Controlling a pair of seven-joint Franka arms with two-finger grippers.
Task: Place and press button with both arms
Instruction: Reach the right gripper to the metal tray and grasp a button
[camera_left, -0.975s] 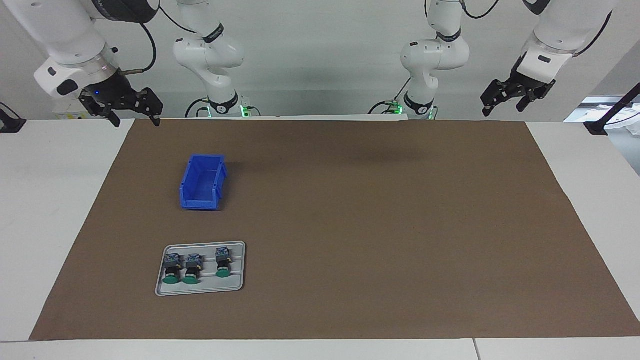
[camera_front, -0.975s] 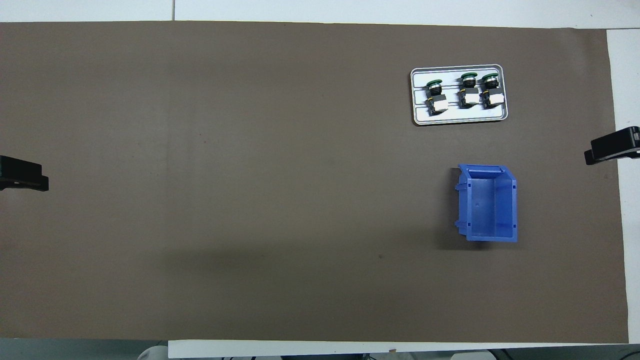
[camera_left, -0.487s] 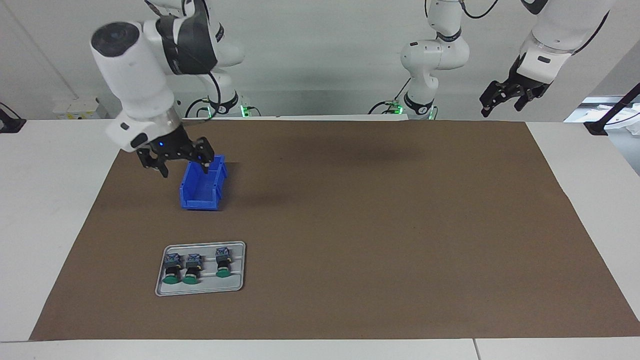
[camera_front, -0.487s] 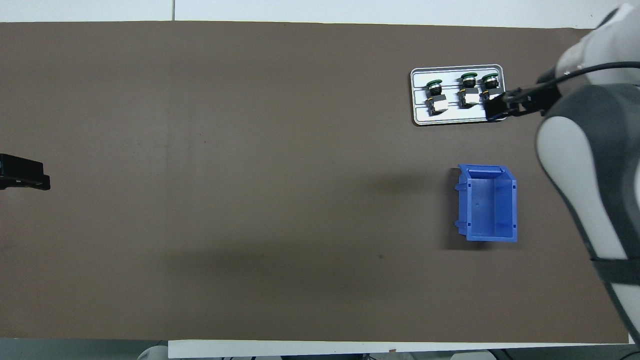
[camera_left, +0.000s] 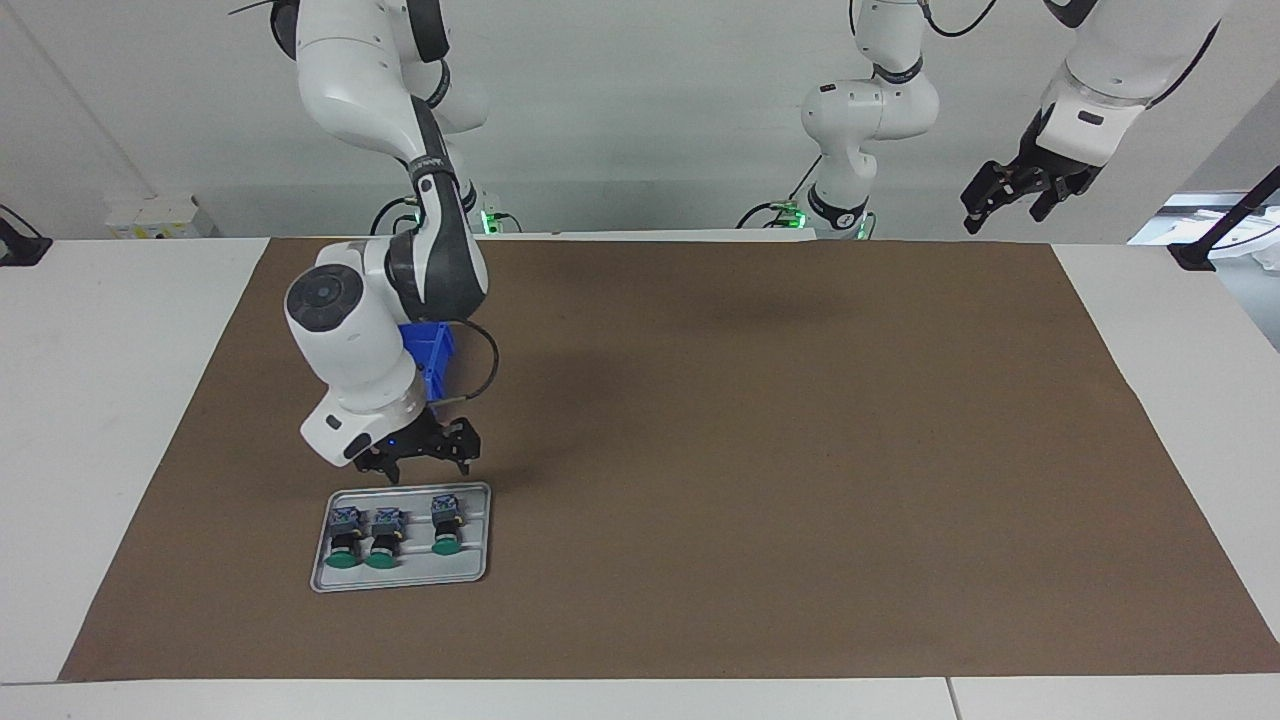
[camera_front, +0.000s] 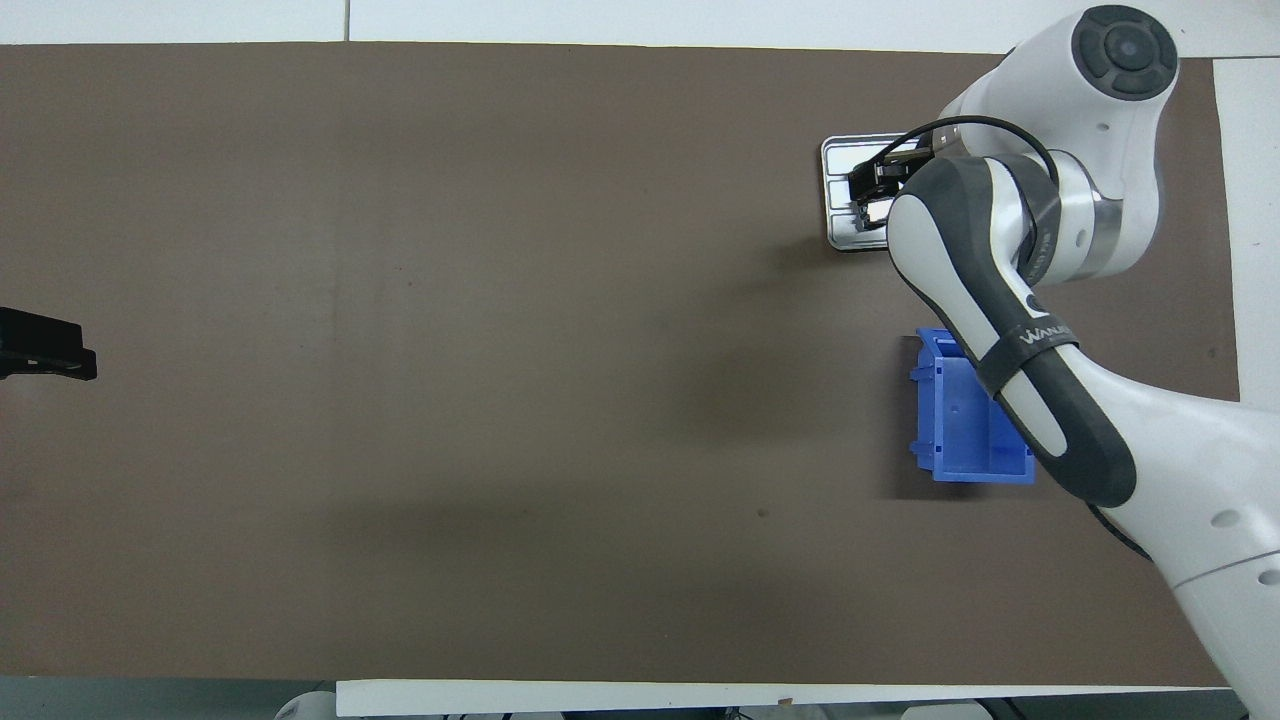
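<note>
the right arm (camera_front: 1010, 330) comes in from the bottom corner at its own end of the brown mat (camera_front: 450, 350) and reaches over the blue bin (camera_front: 955, 430). the right gripper (camera_front: 872, 180) is over the grey tray (camera_front: 838, 165) near the mat's farther edge, hiding the tray's contents. a black tip (camera_front: 45, 345) shows at the left arm's edge.

Right hand (camera_left: 428, 462) low (open), left hand (camera_left: 1016, 196) raised

Green-capped buttons (camera_left: 382, 536), grey tray (camera_left: 475, 570), blue bin (camera_front: 950, 440)
</note>
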